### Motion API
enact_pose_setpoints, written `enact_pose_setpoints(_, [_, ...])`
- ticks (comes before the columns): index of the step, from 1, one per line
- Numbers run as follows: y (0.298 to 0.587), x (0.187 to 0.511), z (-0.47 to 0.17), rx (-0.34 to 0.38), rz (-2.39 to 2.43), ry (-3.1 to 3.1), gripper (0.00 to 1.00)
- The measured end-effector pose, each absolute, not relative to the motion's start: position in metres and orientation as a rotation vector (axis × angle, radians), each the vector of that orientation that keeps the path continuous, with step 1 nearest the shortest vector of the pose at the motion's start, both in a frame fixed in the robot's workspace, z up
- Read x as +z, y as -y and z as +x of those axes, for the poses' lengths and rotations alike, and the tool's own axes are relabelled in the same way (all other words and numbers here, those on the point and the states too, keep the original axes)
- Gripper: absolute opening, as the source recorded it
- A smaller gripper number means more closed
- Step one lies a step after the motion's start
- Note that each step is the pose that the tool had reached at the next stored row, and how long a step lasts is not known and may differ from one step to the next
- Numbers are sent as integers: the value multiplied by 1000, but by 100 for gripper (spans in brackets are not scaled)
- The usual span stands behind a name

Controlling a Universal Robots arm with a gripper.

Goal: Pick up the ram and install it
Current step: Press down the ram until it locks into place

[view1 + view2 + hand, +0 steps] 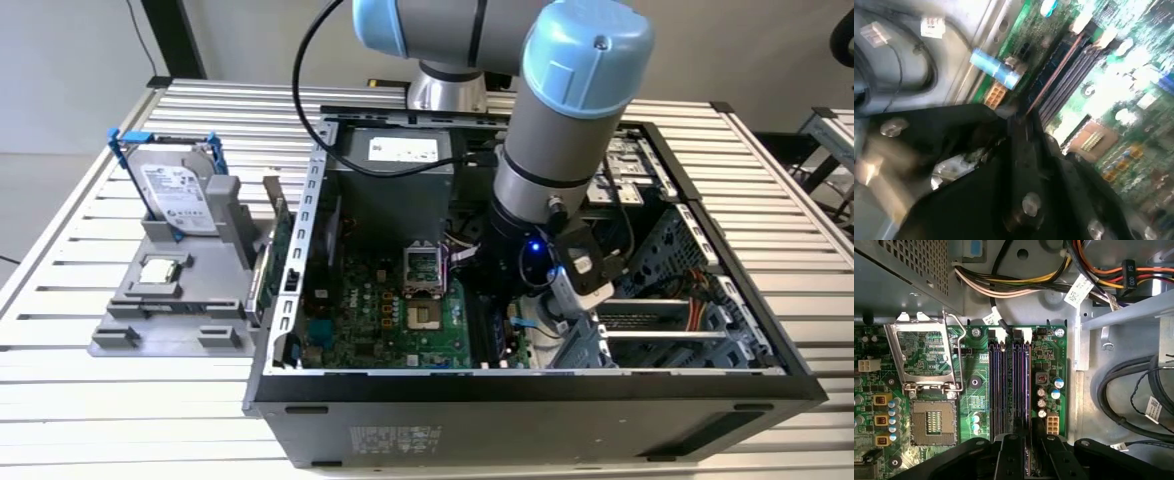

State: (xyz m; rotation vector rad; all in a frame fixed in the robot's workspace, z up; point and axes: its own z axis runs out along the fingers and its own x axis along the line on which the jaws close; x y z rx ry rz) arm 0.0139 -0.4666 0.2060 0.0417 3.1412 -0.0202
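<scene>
First wrist view: pincer (1026,452) low over slots (1009,385); grip state unclear. Ram stiff, light, fragile; hold by long edges.

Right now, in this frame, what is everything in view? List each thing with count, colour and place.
Computer case: one, black, open, centre of the slatted metal table.
Motherboard: one, green, on the case floor.
Memory slots: a row of dark slots, beside the processor socket.
Processor socket: one, open, its metal frame lifted.
Cables: a bundle, yellow, orange and black, inside the case.
Hard drive: one, silver in a blue frame, upright on the grey holder at the exterior view's left.
Processor chip: one, silver, square, on the holder.
Robot arm: one, grey with blue joints, reaching into the case.
Gripper: black, over the slots.
</scene>
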Motion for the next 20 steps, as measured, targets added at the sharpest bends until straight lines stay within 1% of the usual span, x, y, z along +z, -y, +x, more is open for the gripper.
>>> enact_pose_setpoints(1, [467, 207, 14, -20, 42, -3141, 100])
enact_pose_setpoints(11, [467, 252, 14, -20, 43, -3141, 100])
enact_pose_setpoints(14, [467, 253, 14, -20, 43, -3141, 100])
enact_pose_setpoints(15, [467, 253, 14, -20, 43, -3141, 0])
enact_pose_setpoints(20, [467, 253, 14, -20, 44, -3141, 0])
